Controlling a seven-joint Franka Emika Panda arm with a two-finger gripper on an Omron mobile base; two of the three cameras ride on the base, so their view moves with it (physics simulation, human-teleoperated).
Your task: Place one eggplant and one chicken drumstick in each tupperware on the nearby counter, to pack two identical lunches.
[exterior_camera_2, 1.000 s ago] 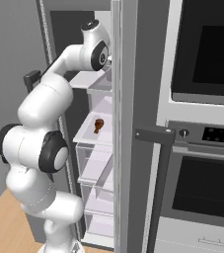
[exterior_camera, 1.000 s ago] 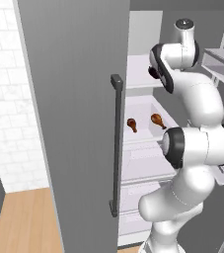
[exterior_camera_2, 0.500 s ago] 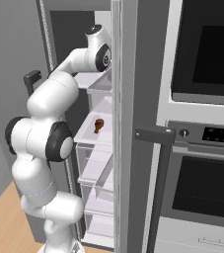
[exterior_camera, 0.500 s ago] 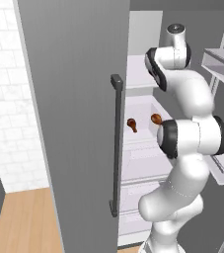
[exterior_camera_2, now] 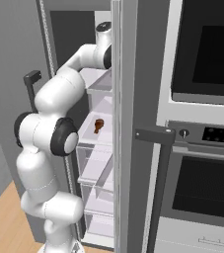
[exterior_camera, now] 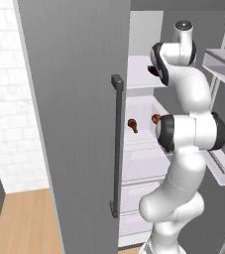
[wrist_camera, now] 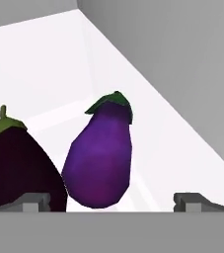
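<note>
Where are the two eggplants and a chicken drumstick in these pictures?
brighter eggplant (wrist_camera: 99, 160), hand view, middle of its purple body.
darker eggplant (wrist_camera: 24, 170), hand view, its dark body.
chicken drumstick (exterior_camera: 132, 124), left base view, its meaty end.

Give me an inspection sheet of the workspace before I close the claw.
Surface: white fridge shelf, eggplants resting on it.
Job's things: brighter eggplant lies between the fingertips; darker eggplant beside it, apparently touching; two chicken drumsticks on a lower shelf.
Clutter: nothing seen.
Claw: open, holding nothing.
Cables: nothing seen.
Surroundings: fridge door open; oven to the right.
</note>
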